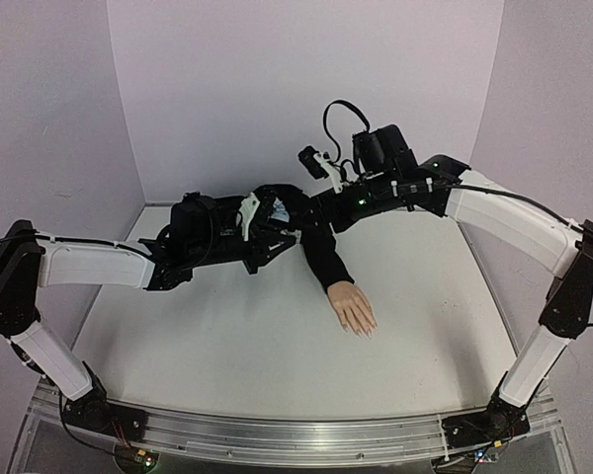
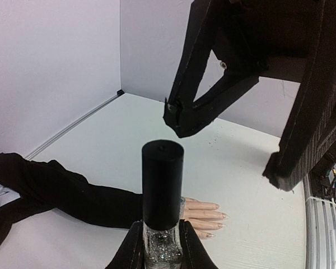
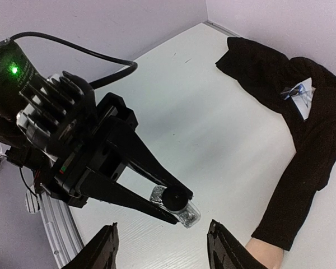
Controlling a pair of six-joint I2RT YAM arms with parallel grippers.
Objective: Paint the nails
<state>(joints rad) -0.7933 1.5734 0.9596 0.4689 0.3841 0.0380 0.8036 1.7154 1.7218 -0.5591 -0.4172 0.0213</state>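
White tabletop (image 1: 227,346) with pale lilac walls (image 1: 277,79) on three sides, pretty bare setup.

Starting at the left gripper (image 2: 161,235): its fingers (image 2: 131,252) are clamped tight on the glass body of a small nail polish bottle (image 2: 163,179). The bottle is clear with glittery stuff inside and stands upright in the grip. Its tall black cap sticks straight up out of the jaws and is on the bottle.

Right above that is the right gripper (image 3: 162,230), and its fingers (image 3: 103,252) are spread wide with nothing between them. From its own wrist cam, the cap sits just ahead of the gap, roughly centred between the two tips. From the left wrist cam, both tips hang over and off to the side of the cap. I can't see either one touching it.

Out past the left fingers, down on the table, lies the mannequin hand (image 1: 354,308), flat and palm down. The nails (image 2: 224,216) are small and pale, at the fingertips pointing away from the bottle. They're lower than both grippers and well clear of them.

Further out, the hand's black sleeve (image 3: 302,140) trails back across the table toward the far wall, bunched up at its end. Something small and pale is on that bunched part, but I can't tell what it is.
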